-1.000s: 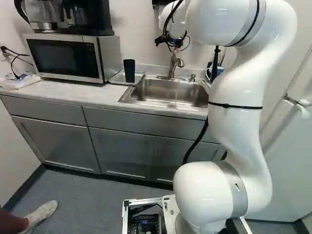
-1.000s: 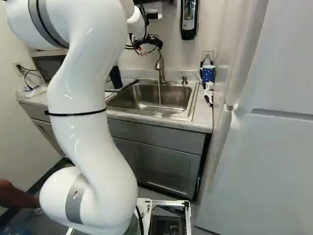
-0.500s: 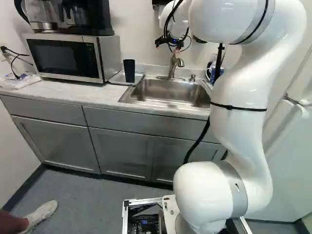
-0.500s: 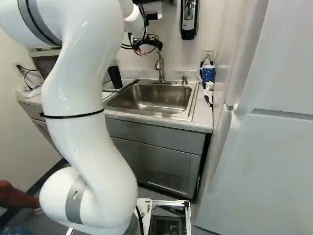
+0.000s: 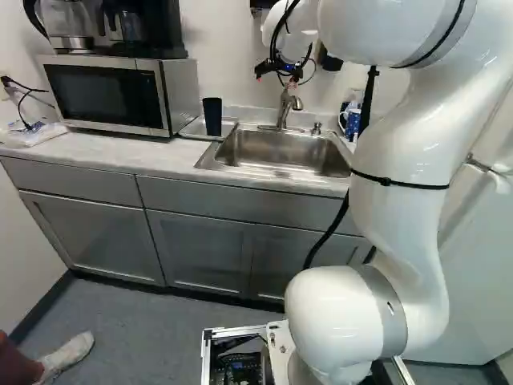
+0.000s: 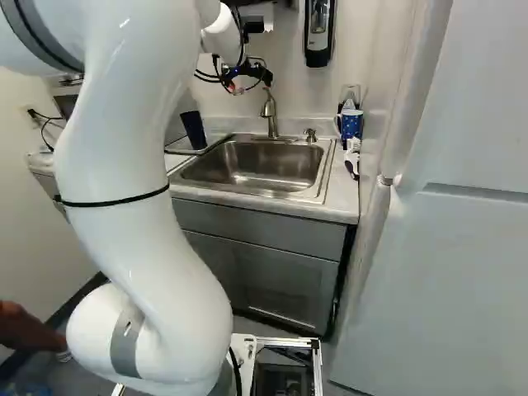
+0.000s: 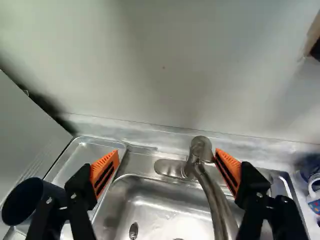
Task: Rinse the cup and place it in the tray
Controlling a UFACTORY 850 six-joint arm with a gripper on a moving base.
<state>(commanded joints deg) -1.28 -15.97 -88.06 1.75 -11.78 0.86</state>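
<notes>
My gripper point(image 5: 279, 74) hangs above the faucet point(image 5: 285, 106) in the left base view. In the wrist view my gripper point(image 7: 167, 162) stands wide open and holds nothing; the faucet point(image 7: 201, 150) rises between its fingers, close beside one orange pad. A dark cup point(image 5: 212, 117) stands upright on the metal tray point(image 5: 228, 127) left of the sink, against the microwave side. The wrist view shows the cup point(image 7: 22, 200) beyond the other finger, by the tray point(image 7: 82, 150). No water falls from the spout into the sink point(image 5: 276, 152).
A microwave point(image 5: 112, 95) with a coffee maker on top stands left of the tray. Right of the sink are a blue mug point(image 6: 351, 124) and a brush point(image 6: 353, 157). A soap dispenser point(image 6: 318, 29) hangs on the wall. A white door point(image 6: 462, 198) is at the right.
The water stream seen at first has stopped. My arm's upper links have swung back, rightward in the left base view and leftward in the right one. Gripper, cup and base look nearly unmoved.
</notes>
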